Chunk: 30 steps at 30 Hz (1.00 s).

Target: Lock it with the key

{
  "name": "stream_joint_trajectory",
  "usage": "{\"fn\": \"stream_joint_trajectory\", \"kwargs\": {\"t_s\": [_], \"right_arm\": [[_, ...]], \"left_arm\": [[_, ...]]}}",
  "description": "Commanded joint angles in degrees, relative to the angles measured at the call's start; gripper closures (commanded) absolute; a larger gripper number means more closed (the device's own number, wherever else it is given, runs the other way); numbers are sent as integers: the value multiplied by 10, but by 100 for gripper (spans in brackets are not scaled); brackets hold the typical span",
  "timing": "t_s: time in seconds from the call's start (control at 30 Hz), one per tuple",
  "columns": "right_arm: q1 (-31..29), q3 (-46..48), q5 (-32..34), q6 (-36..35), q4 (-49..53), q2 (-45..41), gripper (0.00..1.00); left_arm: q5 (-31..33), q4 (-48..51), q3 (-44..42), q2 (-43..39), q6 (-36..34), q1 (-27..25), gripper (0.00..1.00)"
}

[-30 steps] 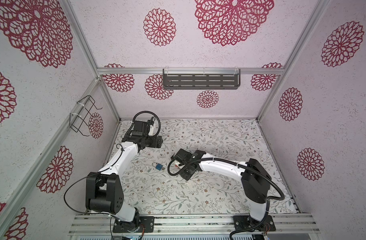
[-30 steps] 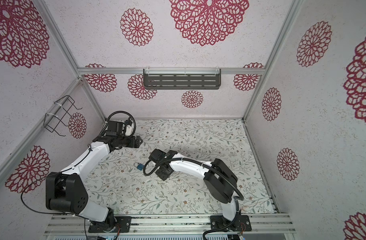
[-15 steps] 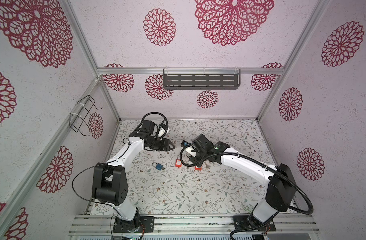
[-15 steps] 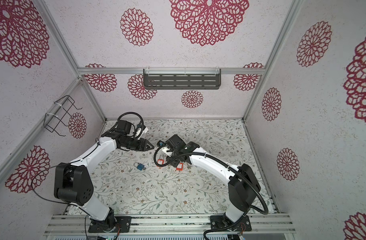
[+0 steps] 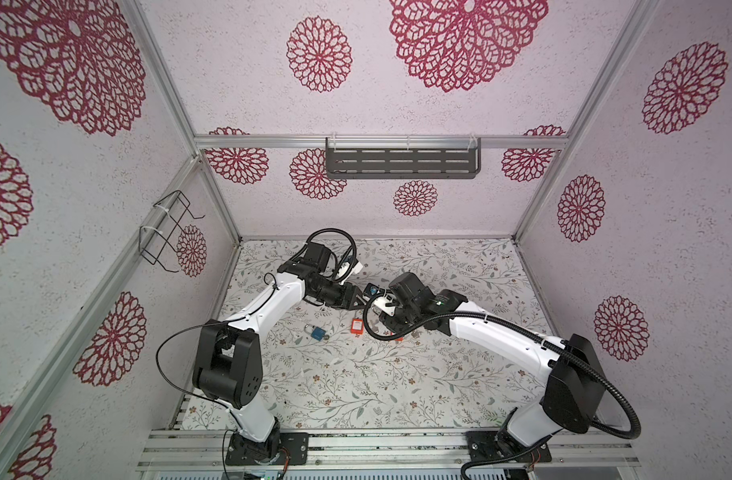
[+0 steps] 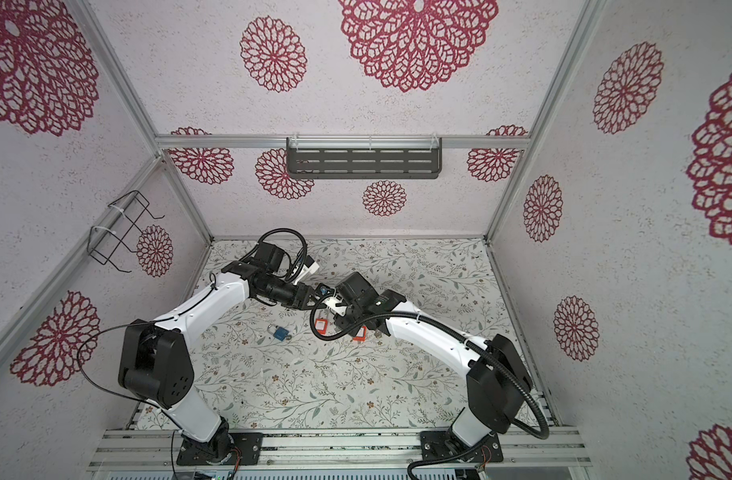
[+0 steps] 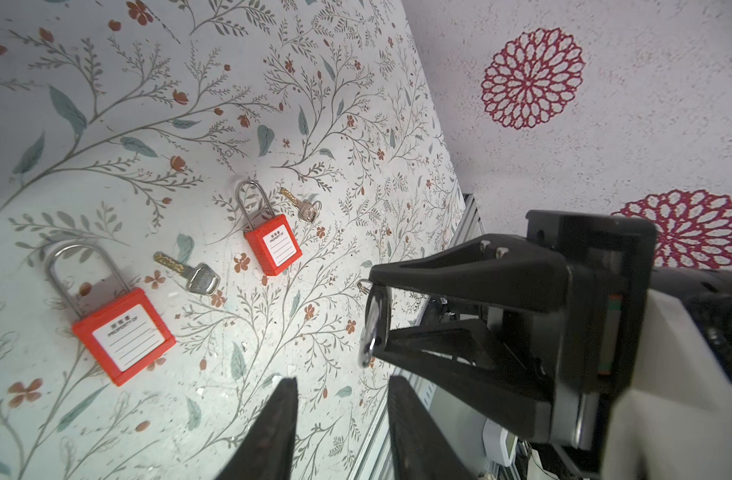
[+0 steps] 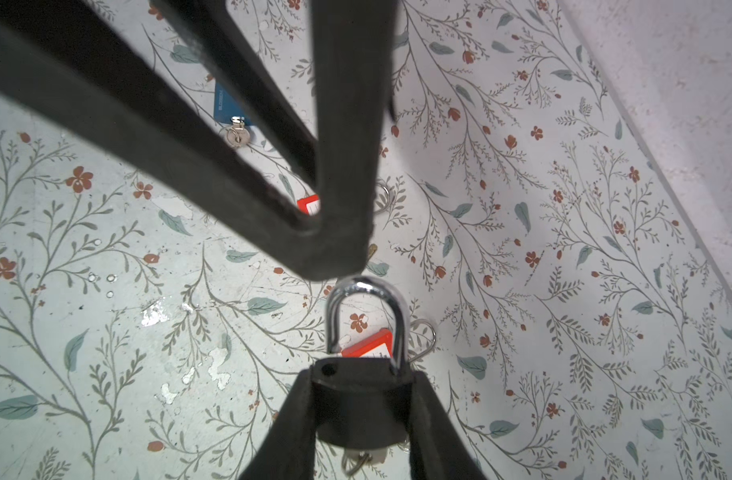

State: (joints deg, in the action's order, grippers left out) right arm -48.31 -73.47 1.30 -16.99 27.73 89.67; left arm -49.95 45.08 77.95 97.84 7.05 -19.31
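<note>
A dark-bodied padlock with a chrome shackle (image 8: 358, 411) hangs in the air over the rear half of the floral-patterned counter (image 5: 356, 395), between the two arms. The right gripper (image 8: 360, 376) is clamped on the body from both sides, with the shackle pointing away from the wrist. One shackle leg enters the body. The other appears to stand just clear of its hole, so the lock reads as unfastened. Small metal parts, probably a key and ring (image 8: 356, 459), hang beneath the body; whether the key is seated cannot be told. The left gripper (image 7: 343, 380) faces the lock. Its fingers (image 7: 277, 424) are parted by a narrow gap and hold nothing, with their tips at the shackle's crown, touching or nearly so.

On the counter below lie a red padlock with a white label (image 7: 125, 332) beside a loose key (image 7: 187, 274), and a second red padlock (image 7: 273, 245) beside a second loose key (image 7: 302, 205). A blue padlock with a key in its base (image 5: 318, 332) lies apart from them.

The step in hand is judged to be closing the shackle. The left gripper should push on the crown along the line of the legs, not across it, so that the free leg drops into its hole. The right gripper must hold firm so the body does not pivot. Only then should the key be turned.
</note>
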Motion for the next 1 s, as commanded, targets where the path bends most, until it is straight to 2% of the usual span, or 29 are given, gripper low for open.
{"fn": "stream_joint_trajectory", "kwargs": {"t_s": [0.0,0.4,0.97], "right_arm": [[2,-4,5,-10,-22,-31,85],[1,-11,-7,-4,-25,-34,86],[-7,-14,-9,-6,-35,-37,87]], "left_arm": [[-23,8,8,8,-12,-10,63],[-38,9,15,14,-18,-18,74],[-50,-5,24,24,-13,-19,80]]}}
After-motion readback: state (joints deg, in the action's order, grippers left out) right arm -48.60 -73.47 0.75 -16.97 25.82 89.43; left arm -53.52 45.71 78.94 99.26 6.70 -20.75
